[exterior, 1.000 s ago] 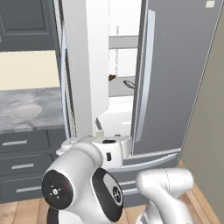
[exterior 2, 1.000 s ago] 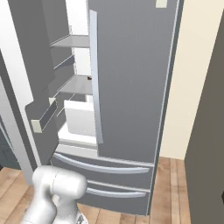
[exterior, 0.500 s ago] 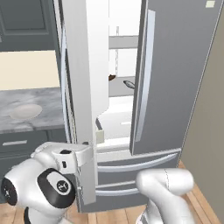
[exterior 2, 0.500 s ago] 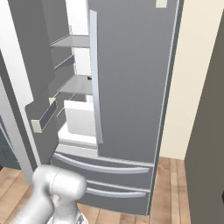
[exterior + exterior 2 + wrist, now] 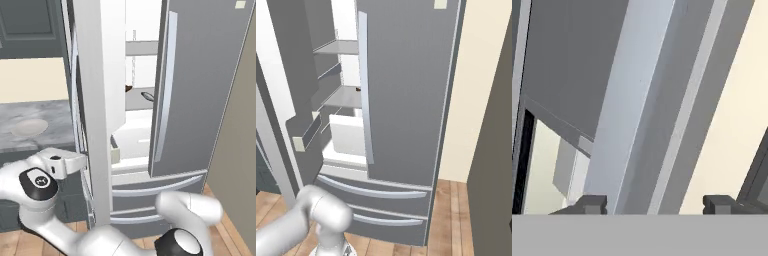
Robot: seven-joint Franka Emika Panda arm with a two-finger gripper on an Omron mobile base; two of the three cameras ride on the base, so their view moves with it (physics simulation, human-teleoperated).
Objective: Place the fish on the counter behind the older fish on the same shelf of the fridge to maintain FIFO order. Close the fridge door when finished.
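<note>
**Fridge door ajar, my jaws parted beside its edge**

Left base view: the fridge (image 5: 200, 95) stands with its left door (image 5: 97, 100) swung outward, edge toward the camera, and its right door shut. Through the gap I see the white interior, a grey shelf (image 5: 137, 99) and a white drawer (image 5: 132, 137) below it. Two small dark things lie on that shelf, one brownish (image 5: 128, 89) and one a dark oval (image 5: 148, 96); they are too small for me to say whether either is a fish. To the left of the open door runs the counter (image 5: 55, 120), a grey veined slab, with a round white plate (image 5: 29, 127) resting on it. My white arm bends across the lower part of the view, and my hand (image 5: 62, 162) sits just beside the lower part of the open door, in front of the counter's edge.

Right base view: the same fridge (image 5: 406, 90) appears from the other side. The open door's inner face carries bins (image 5: 306, 132), and the grey shelves and white drawer (image 5: 348, 134) lie behind the long vertical handle (image 5: 366, 90) of the shut door. Two bottom drawers (image 5: 376, 200) are closed.

Hand view: my gripper (image 5: 653, 204) shows its two dark fingertips (image 5: 592, 204) set well apart, with nothing between them. Behind them rises a tilted pale grey panel edge (image 5: 637, 100) flanked by darker grey surfaces and a cream wall (image 5: 732, 125).
</note>
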